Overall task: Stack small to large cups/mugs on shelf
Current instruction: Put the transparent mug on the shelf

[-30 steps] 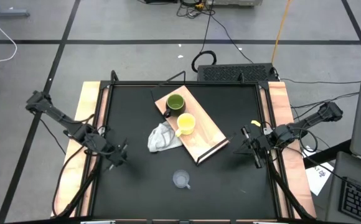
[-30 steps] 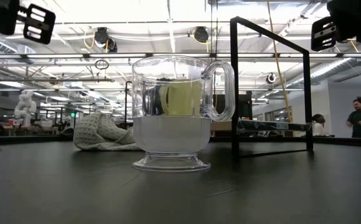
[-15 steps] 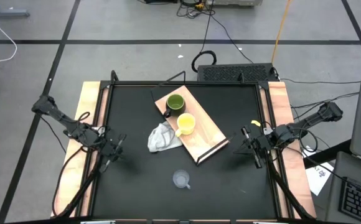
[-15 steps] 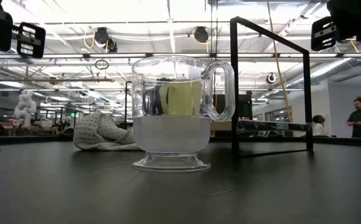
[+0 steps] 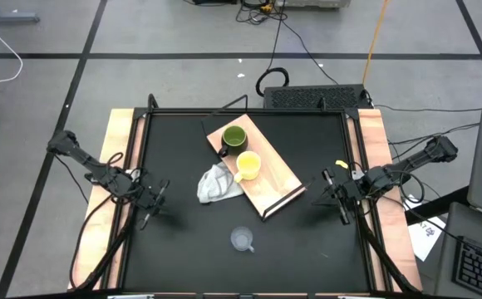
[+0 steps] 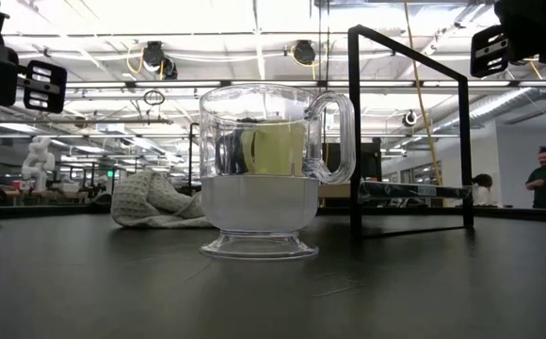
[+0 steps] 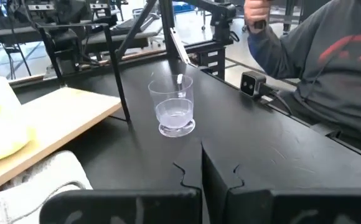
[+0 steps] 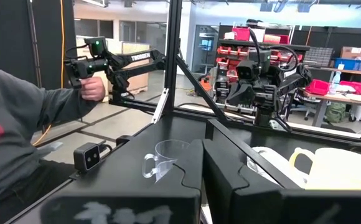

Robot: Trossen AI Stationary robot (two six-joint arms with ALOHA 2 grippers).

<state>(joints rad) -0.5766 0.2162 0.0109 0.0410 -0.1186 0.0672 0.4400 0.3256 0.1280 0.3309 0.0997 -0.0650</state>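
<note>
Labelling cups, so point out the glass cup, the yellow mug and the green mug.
glass cup (image 5: 242, 240), high view, its bowl.
yellow mug (image 5: 250, 164), high view, its inside.
green mug (image 5: 234, 137), high view, its opening.

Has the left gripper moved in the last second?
Yes. In the high view the left gripper has drawn back toward the table's left wooden edge, farther from the white cloth; the low view shows it lower.

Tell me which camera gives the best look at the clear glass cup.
The low view: the glass cup fills the middle of the picture, handle and foot plain. The high view shows it only as a small pale spot on the black table. The left wrist view shows it whole; the right wrist's own finger half hides it.
</note>
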